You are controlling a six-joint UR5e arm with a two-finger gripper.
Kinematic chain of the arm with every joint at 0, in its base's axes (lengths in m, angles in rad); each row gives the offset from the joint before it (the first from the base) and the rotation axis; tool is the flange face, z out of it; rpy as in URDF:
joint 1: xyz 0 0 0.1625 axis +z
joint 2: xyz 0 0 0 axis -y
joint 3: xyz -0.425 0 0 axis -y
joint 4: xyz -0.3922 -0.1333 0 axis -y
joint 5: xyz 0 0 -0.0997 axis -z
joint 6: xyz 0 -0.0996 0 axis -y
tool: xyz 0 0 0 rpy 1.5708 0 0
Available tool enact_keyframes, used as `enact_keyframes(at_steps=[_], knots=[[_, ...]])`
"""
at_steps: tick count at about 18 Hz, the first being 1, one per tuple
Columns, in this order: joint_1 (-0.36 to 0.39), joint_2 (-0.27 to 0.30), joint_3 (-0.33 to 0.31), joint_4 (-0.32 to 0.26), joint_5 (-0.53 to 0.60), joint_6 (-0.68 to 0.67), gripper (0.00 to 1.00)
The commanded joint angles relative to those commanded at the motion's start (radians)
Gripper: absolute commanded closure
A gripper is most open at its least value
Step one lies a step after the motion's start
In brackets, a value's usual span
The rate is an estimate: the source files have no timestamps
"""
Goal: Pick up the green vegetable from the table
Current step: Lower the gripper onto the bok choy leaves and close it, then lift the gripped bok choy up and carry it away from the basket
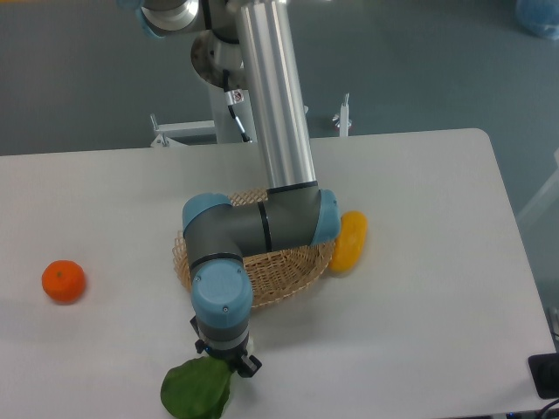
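Observation:
The green vegetable (196,389) lies near the front edge of the white table (419,288), its dark green leaf showing; its pale stem end is hidden under the arm. My gripper (225,360) hangs straight down over the vegetable's upper right end. The wrist body hides the fingers, so I cannot tell whether they are open or shut or touching the vegetable.
A wicker basket (279,266) stands at the table's middle, partly covered by my arm. A yellow oblong fruit (349,241) lies against its right side. An orange (64,281) sits at the left. The table's front edge is just below the vegetable.

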Motion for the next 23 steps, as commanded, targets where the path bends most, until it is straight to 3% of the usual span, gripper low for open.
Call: enact_keyframes(at_steps=[5,12,16,21,23], knots=[[0.005,0.028,0.023,-0.061,-0.002,0.002,0.91],[0.046,0.057,0.061,-0.078,0.0,0.002,0.89],[0.086,0.092,0.074,-0.143,0.002,0.003,0.89],[0.156,0.117,0.106,-0.156,0.002,0.012,0.88],[0.189,0.121,0.124,-0.156,0.002,0.073,0.87]])
